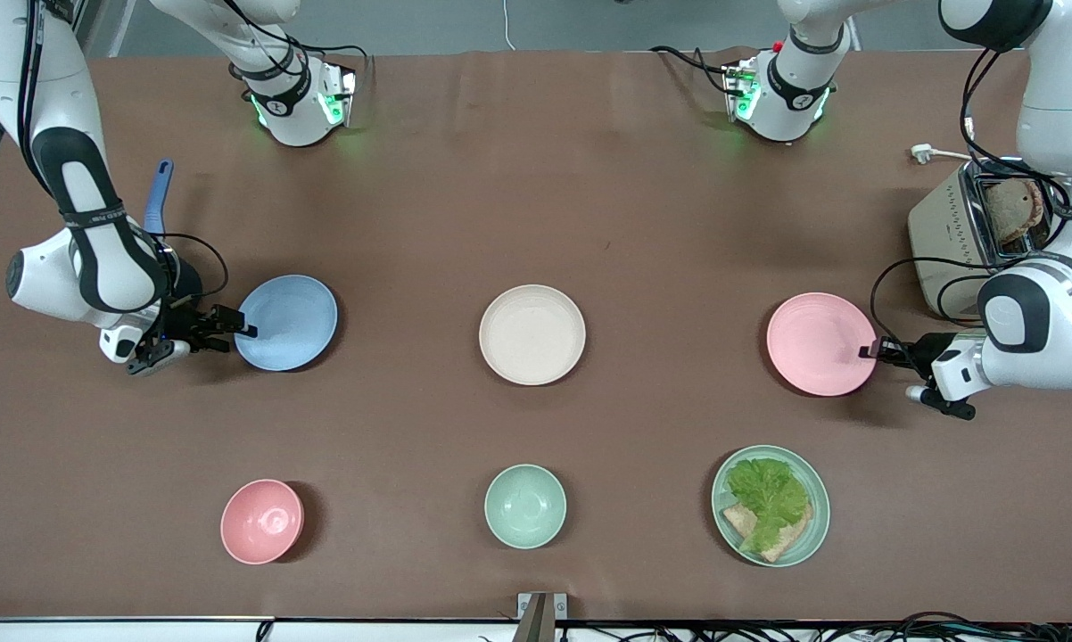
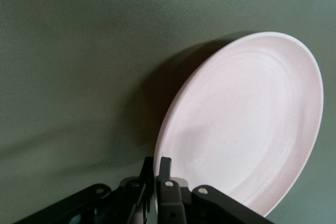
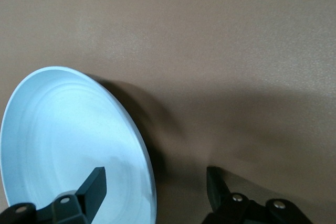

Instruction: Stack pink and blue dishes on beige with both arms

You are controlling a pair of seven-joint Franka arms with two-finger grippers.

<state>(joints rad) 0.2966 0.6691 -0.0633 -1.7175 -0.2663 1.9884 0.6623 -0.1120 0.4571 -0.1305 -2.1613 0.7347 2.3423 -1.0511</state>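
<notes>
1. Front view: three shallow round matte plates lie in a row across the brown tabletop (image 1: 536, 178). The blue plate (image 1: 286, 322) is toward the right arm's end, the beige plate (image 1: 532, 334) in the middle, the pink plate (image 1: 820, 343) toward the left arm's end; all three are empty. Nearer the camera sit a deep pink bowl (image 1: 262, 521) and a mint bowl (image 1: 525, 506), both empty, and a mint plate (image 1: 771, 506) holding lettuce (image 1: 768, 495) on bread (image 1: 750, 526). A toaster (image 1: 964, 236) with a slice in its slot stands at the left arm's end. The right tool (image 1: 237, 325) is at the blue plate's rim, the left tool (image 1: 870, 350) at the pink plate's rim.

2. Left wrist view: the left tool (image 2: 157, 174) is clamped on the pink plate's (image 2: 247, 124) rim, its fingers together on the edge. Faint concentric rings show on the plate.

3. Right wrist view: the right tool (image 3: 155, 182) has its fingers apart, straddling the blue plate's (image 3: 68, 135) rim, one finger over the dish, one outside. The rings show here too.
</notes>
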